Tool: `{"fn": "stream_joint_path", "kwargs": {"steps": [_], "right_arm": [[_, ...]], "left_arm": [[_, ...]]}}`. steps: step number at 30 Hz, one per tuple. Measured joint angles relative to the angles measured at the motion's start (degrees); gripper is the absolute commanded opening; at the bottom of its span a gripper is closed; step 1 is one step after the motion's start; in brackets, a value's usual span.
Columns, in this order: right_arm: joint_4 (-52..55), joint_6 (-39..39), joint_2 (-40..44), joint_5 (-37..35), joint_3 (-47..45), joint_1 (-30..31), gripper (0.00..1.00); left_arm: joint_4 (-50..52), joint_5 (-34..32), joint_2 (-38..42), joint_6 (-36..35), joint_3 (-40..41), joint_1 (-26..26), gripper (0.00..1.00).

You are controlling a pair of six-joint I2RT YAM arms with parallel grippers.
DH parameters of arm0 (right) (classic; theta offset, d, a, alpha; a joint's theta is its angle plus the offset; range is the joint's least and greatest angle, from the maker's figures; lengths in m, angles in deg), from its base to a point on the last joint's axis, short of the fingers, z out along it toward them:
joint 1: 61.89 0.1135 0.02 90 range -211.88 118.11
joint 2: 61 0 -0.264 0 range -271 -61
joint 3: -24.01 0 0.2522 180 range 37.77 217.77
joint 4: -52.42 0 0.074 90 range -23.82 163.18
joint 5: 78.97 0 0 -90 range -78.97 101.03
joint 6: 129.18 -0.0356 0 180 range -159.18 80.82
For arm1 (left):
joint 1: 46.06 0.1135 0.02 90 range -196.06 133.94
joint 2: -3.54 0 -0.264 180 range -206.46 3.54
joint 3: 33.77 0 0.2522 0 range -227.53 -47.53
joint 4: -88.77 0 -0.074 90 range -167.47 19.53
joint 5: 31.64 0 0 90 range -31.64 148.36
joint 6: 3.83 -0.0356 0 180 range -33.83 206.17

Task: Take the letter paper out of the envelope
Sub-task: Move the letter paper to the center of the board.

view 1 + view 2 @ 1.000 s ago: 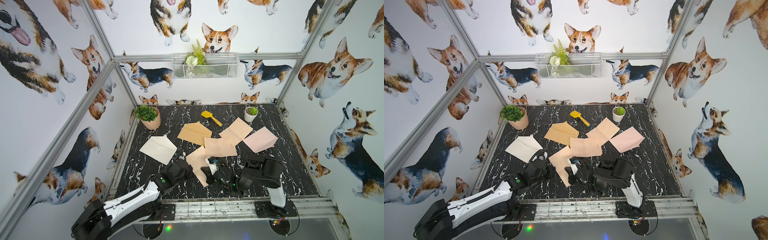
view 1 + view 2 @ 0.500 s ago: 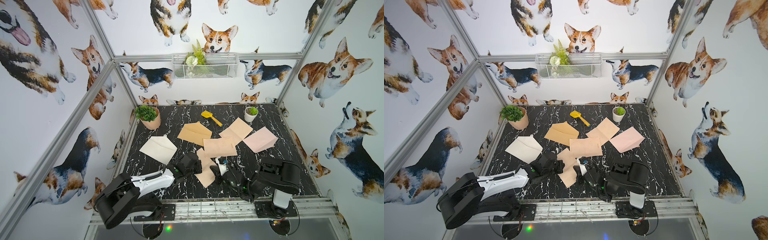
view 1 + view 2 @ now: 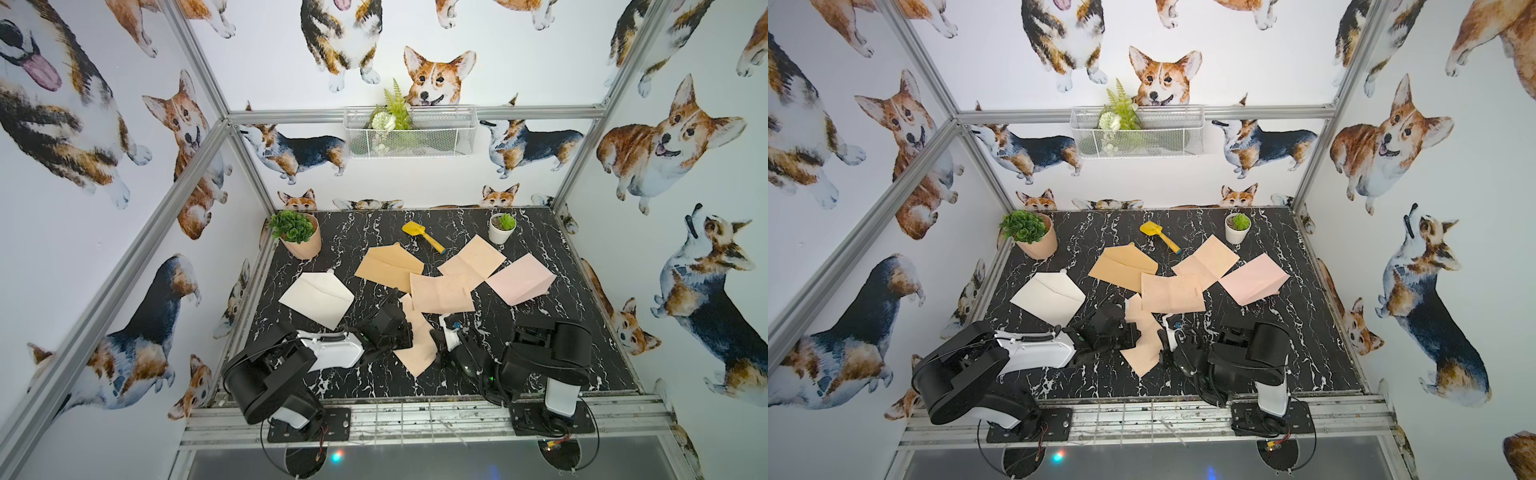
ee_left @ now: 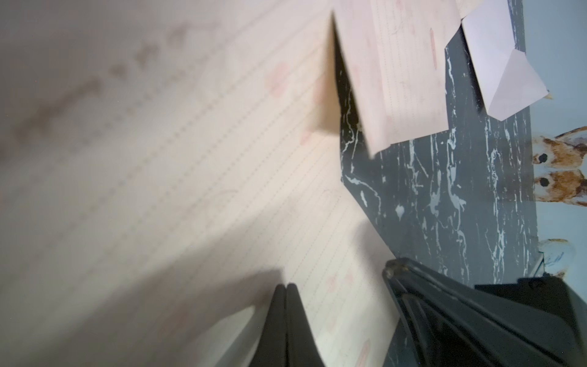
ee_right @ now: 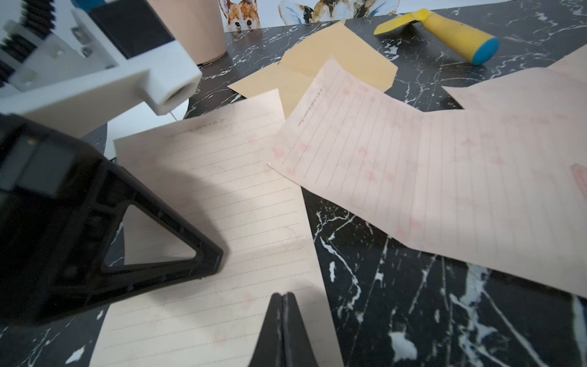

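Biggest change in the left arm (image 3: 328, 353) — folded back over its base now, no longer stretched low across the black marble table (image 3: 540, 232) as a second ago. Right arm (image 3: 552, 345) likewise drawn back and hunched. Between left claw (image 4: 286, 287) and right claw (image 5: 283, 295), the letter paper (image 3: 417, 353): flat on the marble, clear of every envelope, shifted to the right and turned during the retreat. Left claw just snapped shut, fingertips pressed together with the lined sheet directly beneath; pinching an edge or merely resting on it, cannot tell. Right claw shut throughout, tips together over the sheet's opposite side, same doubt about a grip. Just beyond both claws, another lined sheet (image 3: 440, 293), its corner over the far end of the letter paper; past that, the tan envelope (image 3: 388, 266). Out past the left claw's far side, the white envelope (image 3: 318, 297), apart from the sheet. Reads as extraction finished — sheet out, nothing left but letting go and backing off.
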Motion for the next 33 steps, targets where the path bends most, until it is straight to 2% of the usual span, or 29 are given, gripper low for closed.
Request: {"fn": "stream_joint_path", "kwargs": {"steps": [9, 19, 33], "right_arm": [[-0.15, -0.02, -0.61, -1.4, 0.0, 0.0, 0.0], [-0.17, -0.07, -0.79, -2.21, 0.0, 0.0, 0.0], [-0.17, -0.22, -1.09, -2.56, 0.0, 0.0, 0.0]], "left_arm": [[0.96, -1.36, 2.47, 0.02, 1.79, -0.02, 0.0], [8.02, -5.84, 8.55, -1.9, 3.67, 0.94, 0.0], [12.24, -5.77, 16.37, -4.52, 8.11, 8.28, 0.0]]}}
